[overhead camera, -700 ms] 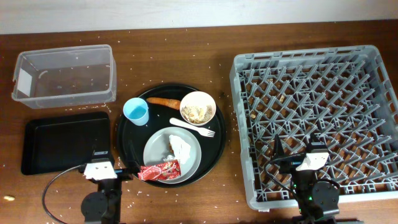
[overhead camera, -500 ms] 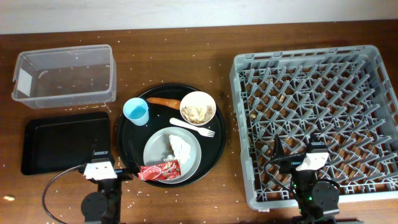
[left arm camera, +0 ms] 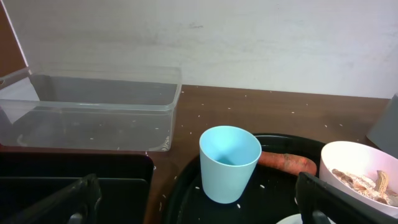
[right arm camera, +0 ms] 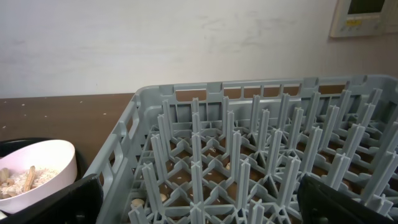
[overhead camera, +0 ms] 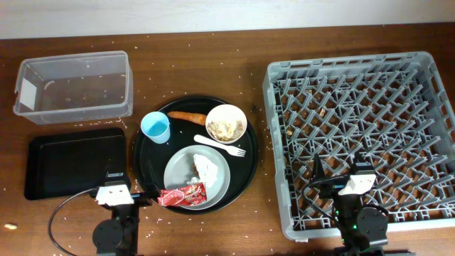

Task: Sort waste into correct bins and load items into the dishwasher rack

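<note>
On the round black tray (overhead camera: 144, 160) at mid-table sit the light-blue cup (overhead camera: 156, 128), carrot (overhead camera: 188, 116), white bowl (overhead camera: 226, 123), fork (overhead camera: 220, 146) and grey plate (overhead camera: 181, 174), with napkin (overhead camera: 207, 168) and red wrapper (overhead camera: 182, 194). Clear tub (overhead camera: 71, 60) and shallow black bin (overhead camera: 71, 167) lie to the left, grey rack (overhead camera: 355, 62) to the right. The left gripper (left arm camera: 199, 211) and right gripper (right arm camera: 199, 211) are spread wide, holding nothing. Rice grains speckle the dark wooden table (overhead camera: 213, 64), and a pale wall (left arm camera: 249, 37) stands behind.

Left gripper (left arm camera: 198, 200) sits low and level, jaws spread wide, a dark finger (left arm camera: 65, 202) at each bottom corner of its wrist view. Right gripper (right arm camera: 199, 199) matches it: level, fingers (right arm camera: 351, 202) wide apart.
</note>
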`<move>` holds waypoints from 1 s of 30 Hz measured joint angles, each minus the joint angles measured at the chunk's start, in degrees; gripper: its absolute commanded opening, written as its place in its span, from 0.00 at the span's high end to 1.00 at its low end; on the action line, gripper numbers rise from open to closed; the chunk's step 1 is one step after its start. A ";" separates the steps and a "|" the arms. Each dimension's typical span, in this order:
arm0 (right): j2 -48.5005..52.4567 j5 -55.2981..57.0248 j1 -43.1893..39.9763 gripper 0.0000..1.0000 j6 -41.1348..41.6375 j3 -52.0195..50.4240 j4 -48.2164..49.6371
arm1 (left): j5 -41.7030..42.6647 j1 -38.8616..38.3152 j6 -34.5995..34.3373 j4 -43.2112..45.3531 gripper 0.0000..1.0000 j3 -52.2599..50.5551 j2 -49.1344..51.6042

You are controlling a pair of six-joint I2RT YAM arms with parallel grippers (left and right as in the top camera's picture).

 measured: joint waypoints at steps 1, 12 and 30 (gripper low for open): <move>0.00 0.00 0.00 0.02 0.00 0.00 0.00 | 0.00 0.00 0.00 0.00 0.01 0.00 0.00; 0.00 0.00 0.00 0.02 0.00 0.00 0.00 | -0.02 0.00 0.00 0.00 0.01 0.00 0.00; 0.00 -2.38 0.00 0.01 0.00 0.02 3.98 | -0.04 0.00 -0.02 0.26 0.01 0.00 0.00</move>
